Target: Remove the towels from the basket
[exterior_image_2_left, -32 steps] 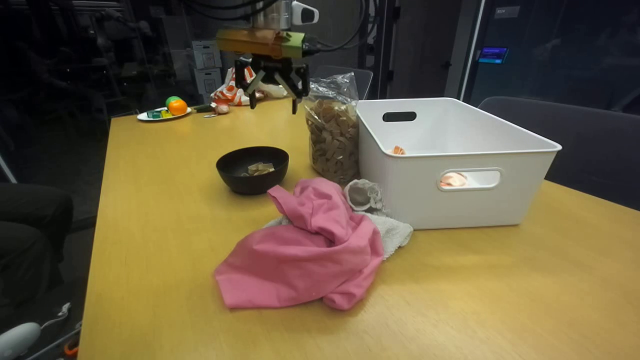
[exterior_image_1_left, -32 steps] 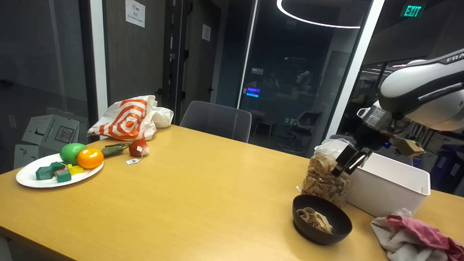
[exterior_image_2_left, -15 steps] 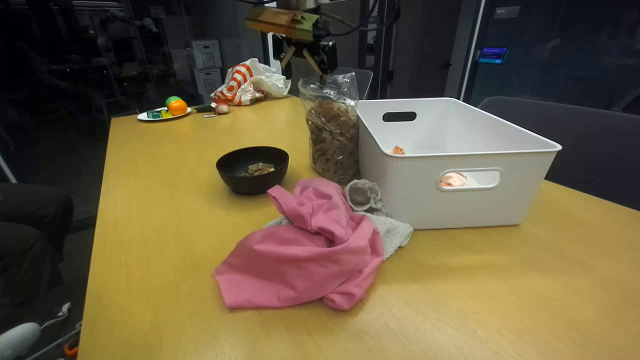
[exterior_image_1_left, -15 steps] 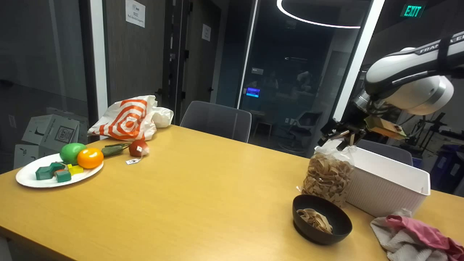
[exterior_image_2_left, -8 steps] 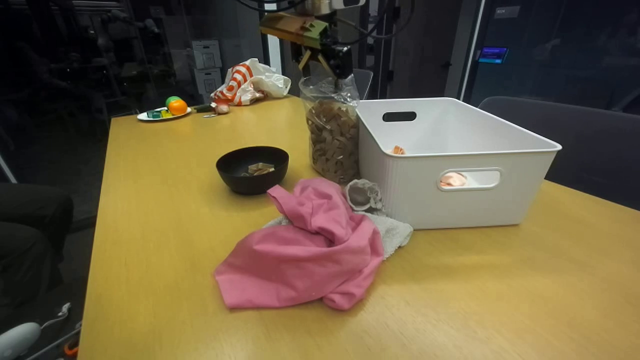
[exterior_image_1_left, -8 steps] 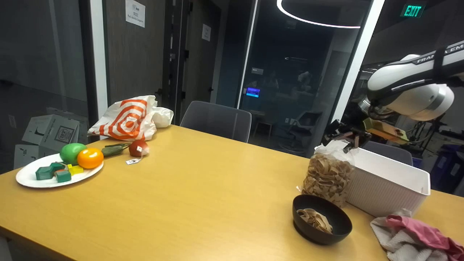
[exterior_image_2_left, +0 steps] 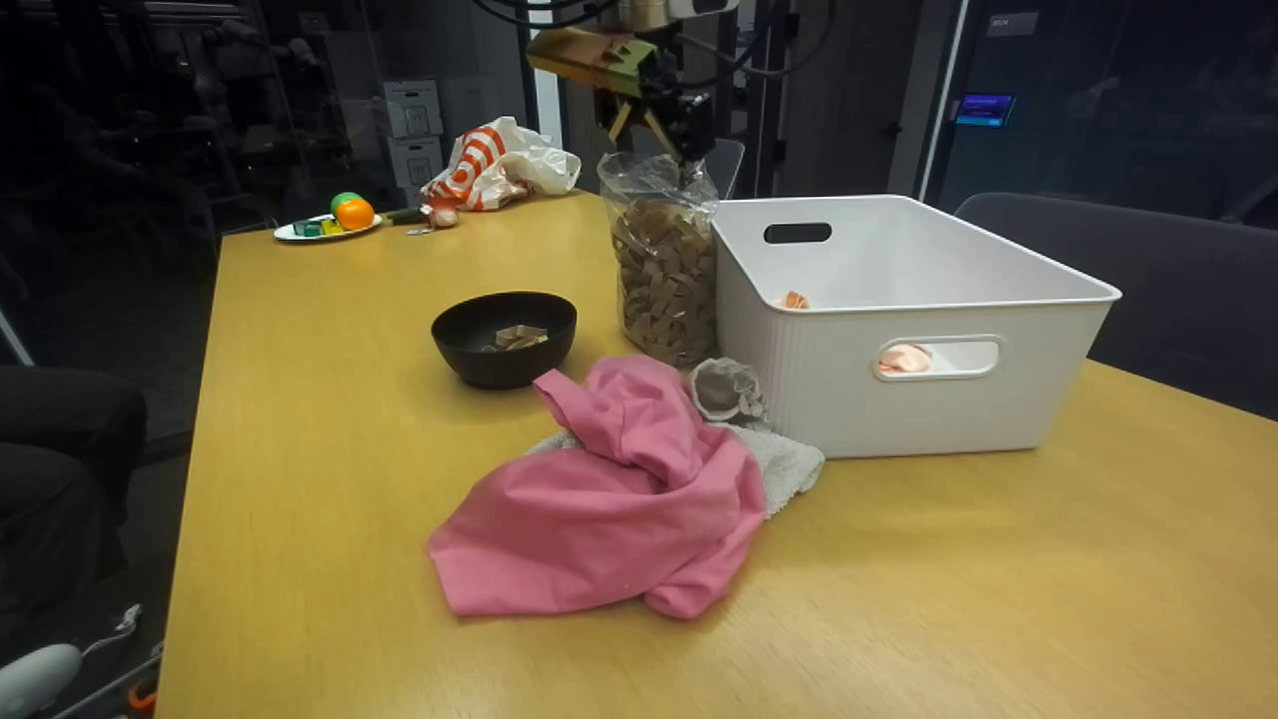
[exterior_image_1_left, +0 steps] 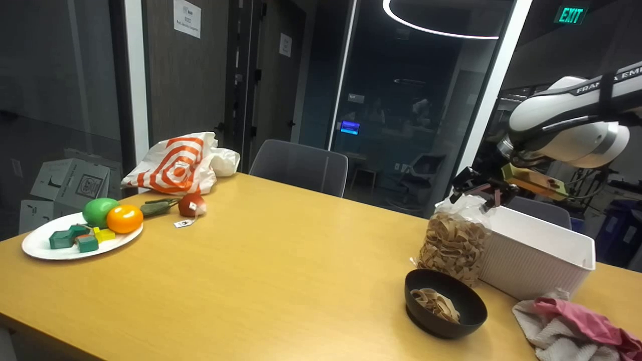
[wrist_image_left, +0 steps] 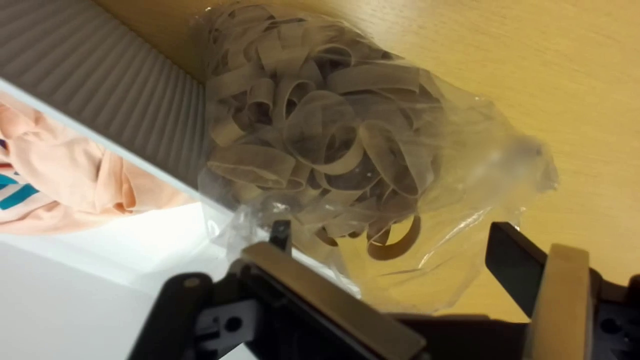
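Observation:
The white basket stands on the table and shows in both exterior views. A peach cloth with coloured marks lies inside it, seen in the wrist view and through the handle slot. A pink towel lies crumpled on the table beside the basket, over a light grey towel. My gripper is open with nothing between its fingers but possibly loose film. It is at the top of a clear bag of pasta, fingers on either side of the bag's mouth; contact is unclear.
The pasta bag stands against the basket's side. A black bowl with some pasta stands in front of the bag. A white plate with toy fruit and blocks, a red item and a white-orange shopping bag are at the far end.
My gripper has moved from in front of the bag to its top, towards the basket side. In the last half second it shifts only slightly the same way. Towels, bag and basket stay put.

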{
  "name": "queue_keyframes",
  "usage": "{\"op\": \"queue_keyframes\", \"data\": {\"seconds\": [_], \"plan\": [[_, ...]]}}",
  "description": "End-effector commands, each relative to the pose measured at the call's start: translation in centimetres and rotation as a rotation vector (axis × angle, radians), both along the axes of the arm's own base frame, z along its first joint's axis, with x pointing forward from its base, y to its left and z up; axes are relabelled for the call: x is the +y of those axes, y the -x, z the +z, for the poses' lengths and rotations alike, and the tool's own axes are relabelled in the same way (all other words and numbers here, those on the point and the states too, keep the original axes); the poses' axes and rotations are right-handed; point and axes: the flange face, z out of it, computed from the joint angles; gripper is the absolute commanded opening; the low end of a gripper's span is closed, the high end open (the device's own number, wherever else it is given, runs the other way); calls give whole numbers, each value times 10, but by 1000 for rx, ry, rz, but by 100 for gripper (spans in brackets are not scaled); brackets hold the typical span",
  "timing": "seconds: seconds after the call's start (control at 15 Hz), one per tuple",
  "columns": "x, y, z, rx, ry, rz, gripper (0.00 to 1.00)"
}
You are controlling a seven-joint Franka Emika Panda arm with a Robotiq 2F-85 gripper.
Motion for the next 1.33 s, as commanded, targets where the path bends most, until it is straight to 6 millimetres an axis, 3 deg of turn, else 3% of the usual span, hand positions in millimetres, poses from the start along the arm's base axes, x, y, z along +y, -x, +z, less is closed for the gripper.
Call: {"op": "queue_keyframes", "data": {"seconds": [0.0, 0.27, 0.87, 1.27], "plan": [[14, -2, 4, -44, 89, 12, 100], [20, -3, -1, -45, 160, 13, 100], [15, -16, -39, 15, 224, -17, 100], [27, -13, -50, 68, 220, 18, 100]]}}
